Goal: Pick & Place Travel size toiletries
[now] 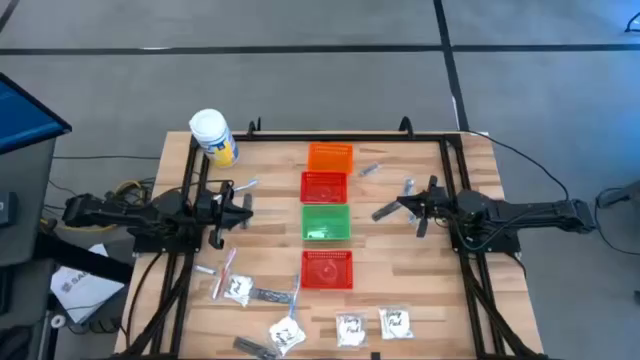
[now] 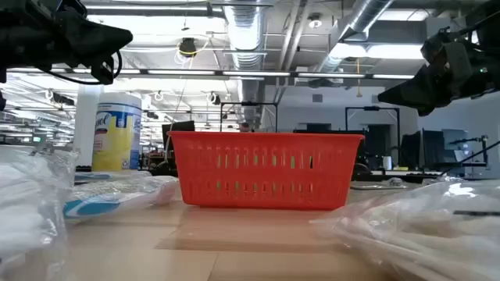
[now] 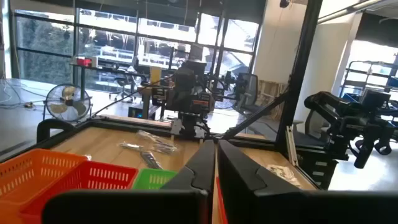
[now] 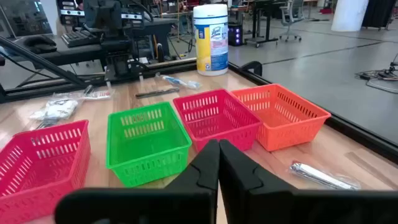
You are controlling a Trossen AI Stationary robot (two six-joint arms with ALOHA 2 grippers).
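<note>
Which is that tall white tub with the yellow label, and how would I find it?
Start at the wooden table and follow the row of four baskets to the orange basket at its far end. The tub stands beyond it at the corner on the left arm's side. It is the only tall, upright thing there.

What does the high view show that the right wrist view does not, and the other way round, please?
Only the high view shows both arms whole, the right gripper and left gripper shut above the wooden table, and four clear sachets near its front edge. Only the right wrist view shows the room floor beyond the table. Both show the four mesh baskets, including the green basket, and the white jar with a yellow label.
</note>
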